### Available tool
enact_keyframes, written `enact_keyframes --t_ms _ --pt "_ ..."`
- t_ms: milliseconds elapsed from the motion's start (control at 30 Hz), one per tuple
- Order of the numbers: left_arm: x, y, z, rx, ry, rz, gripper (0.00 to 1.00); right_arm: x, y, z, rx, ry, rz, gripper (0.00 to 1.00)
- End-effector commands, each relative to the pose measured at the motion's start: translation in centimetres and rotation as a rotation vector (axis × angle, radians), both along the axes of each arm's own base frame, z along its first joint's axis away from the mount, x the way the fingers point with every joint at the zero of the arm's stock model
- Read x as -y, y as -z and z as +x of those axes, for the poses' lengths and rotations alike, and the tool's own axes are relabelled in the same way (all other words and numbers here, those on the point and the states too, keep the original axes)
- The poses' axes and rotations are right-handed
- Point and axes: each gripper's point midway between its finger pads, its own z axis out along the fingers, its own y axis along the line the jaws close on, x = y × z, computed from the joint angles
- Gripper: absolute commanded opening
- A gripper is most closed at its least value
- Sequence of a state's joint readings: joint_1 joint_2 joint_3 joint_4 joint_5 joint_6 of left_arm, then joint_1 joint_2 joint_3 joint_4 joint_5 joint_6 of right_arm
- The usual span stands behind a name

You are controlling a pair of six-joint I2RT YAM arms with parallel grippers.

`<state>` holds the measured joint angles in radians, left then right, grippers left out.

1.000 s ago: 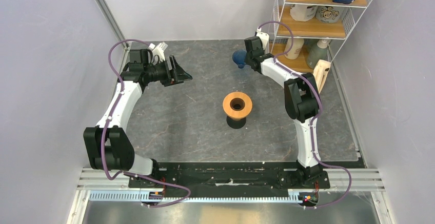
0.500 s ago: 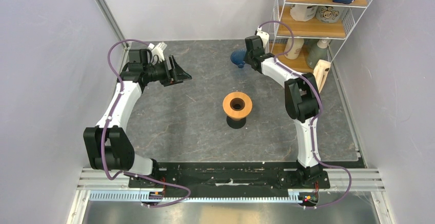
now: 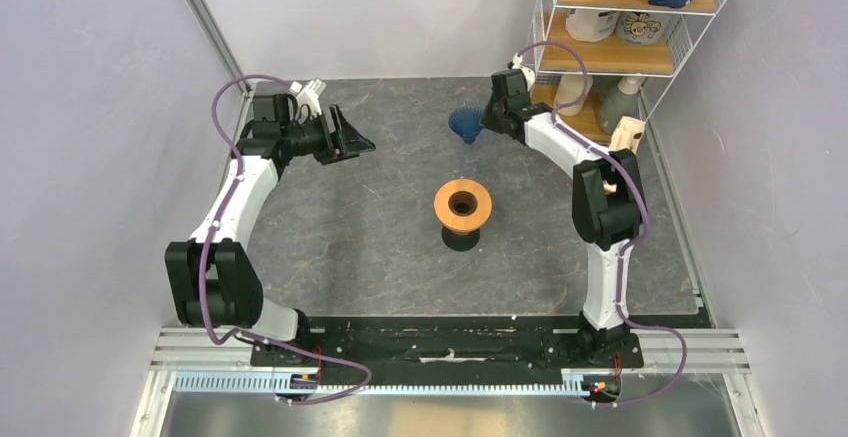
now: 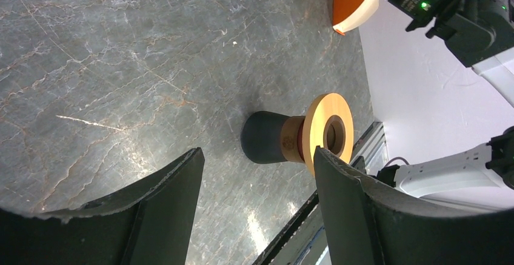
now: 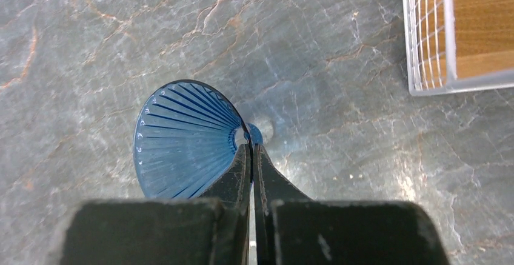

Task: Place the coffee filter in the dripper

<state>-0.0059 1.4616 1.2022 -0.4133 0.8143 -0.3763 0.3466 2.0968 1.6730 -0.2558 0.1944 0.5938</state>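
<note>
The coffee filter lies left of centre in the right wrist view, its ribbed mouth turned toward the camera. The right gripper (image 5: 251, 150) is clenched on the coffee filter's wall at the wide rim (fingers pinched almost together). In the overhead view both sit upper centre, left of the wire shelf (image 3: 610, 57), which holds bottles. Mid-frame, the orange ring (image 3: 462, 202) caps the dark vessel (image 4: 263, 137). The left gripper (image 4: 257, 156), upper left overhead, is spread wide.

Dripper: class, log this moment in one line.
right gripper shut on coffee filter | left gripper open, empty | coffee filter in view
</note>
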Motion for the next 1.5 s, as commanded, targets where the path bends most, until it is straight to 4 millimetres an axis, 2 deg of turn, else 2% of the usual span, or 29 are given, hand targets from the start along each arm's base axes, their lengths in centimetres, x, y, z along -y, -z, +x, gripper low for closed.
enact_keyframes --t_ms 0,300,533,867,1000,1200,1467 --pt "0.2 -1.0 0.7 0.032 0.001 -0.032 0.74 0.3 -5.5 -0.6 0.078 0.007 0.105 0.0" --pt "0.3 -1.0 0.9 0.033 0.001 -0.039 0.73 0.7 -7.9 -3.5 0.087 -0.027 0.16 0.0" --pt "0.9 -0.9 0.7 0.037 0.016 -0.042 0.73 0.3 -10.9 -6.2 0.119 -0.088 0.212 0.0" --pt "1.7 -1.0 0.8 0.04 0.036 -0.046 0.73 0.6 -14.3 -10.5 0.123 -0.142 0.236 0.0" --pt "1.8 -1.1 0.6 0.044 0.04 -0.047 0.73 0.7 -16.1 -12.8 0.128 -0.196 0.235 0.0" --pt "2.0 -1.1 0.2 0.04 0.039 -0.047 0.73 -0.8 -18.8 -17.3 0.125 -0.394 0.251 0.0" --pt "2.7 -1.3 -0.4 0.045 0.047 -0.043 0.73 -2.6 -19.0 -23.2 0.031 -0.648 0.253 0.0"
